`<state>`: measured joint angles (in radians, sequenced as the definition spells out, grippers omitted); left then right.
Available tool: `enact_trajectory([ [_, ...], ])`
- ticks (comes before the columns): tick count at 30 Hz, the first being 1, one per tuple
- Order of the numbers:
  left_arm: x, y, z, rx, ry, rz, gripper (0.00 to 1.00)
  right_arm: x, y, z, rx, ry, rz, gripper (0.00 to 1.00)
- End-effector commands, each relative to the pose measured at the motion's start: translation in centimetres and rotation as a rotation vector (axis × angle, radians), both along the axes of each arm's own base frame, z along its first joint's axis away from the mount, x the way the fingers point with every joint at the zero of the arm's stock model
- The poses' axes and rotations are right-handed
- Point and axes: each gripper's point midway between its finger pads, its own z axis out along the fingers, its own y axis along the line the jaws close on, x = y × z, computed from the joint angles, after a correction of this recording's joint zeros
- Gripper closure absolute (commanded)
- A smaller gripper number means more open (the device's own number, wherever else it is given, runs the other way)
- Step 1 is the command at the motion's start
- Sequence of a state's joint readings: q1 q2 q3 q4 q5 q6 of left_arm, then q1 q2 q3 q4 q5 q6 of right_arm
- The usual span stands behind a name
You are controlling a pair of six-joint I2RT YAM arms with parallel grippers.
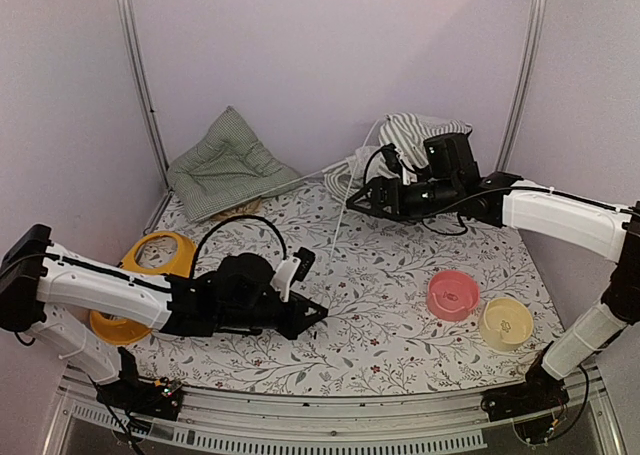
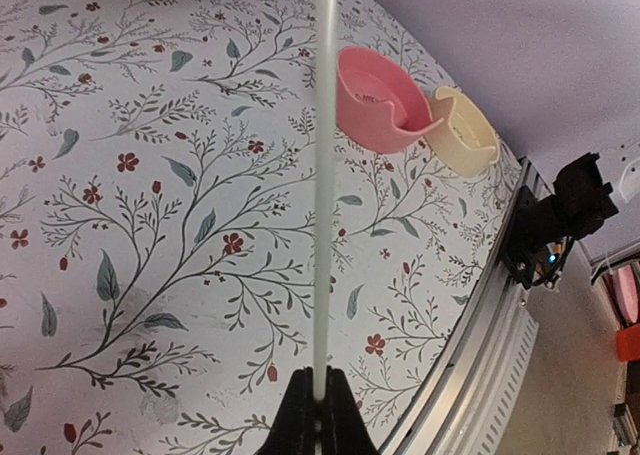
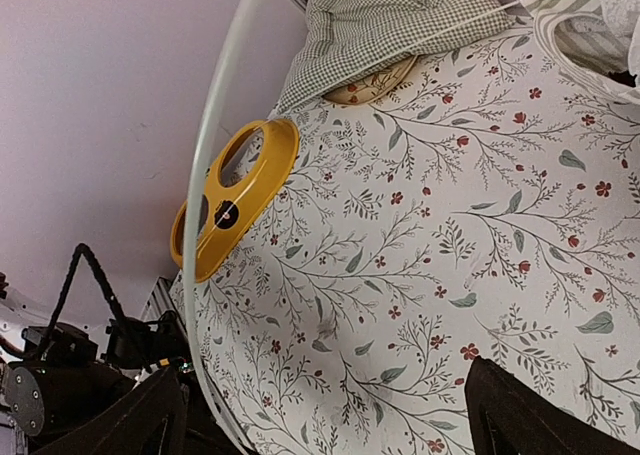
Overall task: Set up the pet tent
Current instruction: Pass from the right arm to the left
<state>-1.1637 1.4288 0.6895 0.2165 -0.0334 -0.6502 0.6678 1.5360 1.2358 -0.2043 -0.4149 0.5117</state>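
Note:
The pet tent (image 1: 408,135) lies crumpled at the back of the table as green-and-white striped fabric, partly hidden by my right arm. One thin white pole (image 1: 338,225) runs from it down to my left gripper (image 1: 318,315), which is shut on the pole's end. In the left wrist view the pole (image 2: 325,175) rises straight out of the closed left gripper (image 2: 318,400). My right gripper (image 1: 352,203) hovers open beside the tent. In the right wrist view the pole (image 3: 205,155) curves just inside the left finger of the right gripper (image 3: 320,430); the jaws stand wide and hold nothing. Striped tent fabric (image 3: 600,35) shows at the top right.
A green checked cushion (image 1: 225,165) leans in the back left corner over a tan round thing (image 1: 240,210). A yellow bowl stand (image 1: 155,253) sits at the left by my left arm. A pink bowl (image 1: 453,295) and a cream bowl (image 1: 505,323) stand at the near right.

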Motion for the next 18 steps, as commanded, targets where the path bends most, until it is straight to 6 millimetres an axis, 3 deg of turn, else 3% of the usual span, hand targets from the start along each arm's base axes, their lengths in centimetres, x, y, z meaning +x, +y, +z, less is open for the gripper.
enact_trajectory([
  [1,2.2,-0.2,0.8,-0.055,0.007,0.070,1.00,-1.2,-0.2,3.0,0.049,-0.076,0.037,0.01],
  [5,2.2,-0.2,1.2,-0.068,0.006,0.066,1.00,-1.5,-1.5,2.6,0.016,-0.098,0.003,0.01],
  [7,2.2,-0.2,1.3,-0.070,0.005,0.064,1.00,-0.6,-3.0,2.9,-0.018,-0.123,-0.071,0.01],
  [10,2.1,-0.1,1.4,-0.073,0.005,0.060,1.00,1.9,-7.2,2.7,-0.106,-0.124,-0.237,0.01],
  [11,2.1,-0.1,1.5,-0.075,0.003,0.059,1.00,2.9,-8.8,4.0,-0.114,-0.147,-0.299,0.03],
  [15,2.0,0.2,1.9,-0.076,-0.005,0.058,1.00,6.8,-15.6,5.1,-0.159,-0.164,-0.509,0.17],
  [18,2.0,0.3,2.5,-0.084,-0.015,0.056,1.00,9.6,-17.5,5.1,-0.202,-0.185,-0.562,0.28],
])
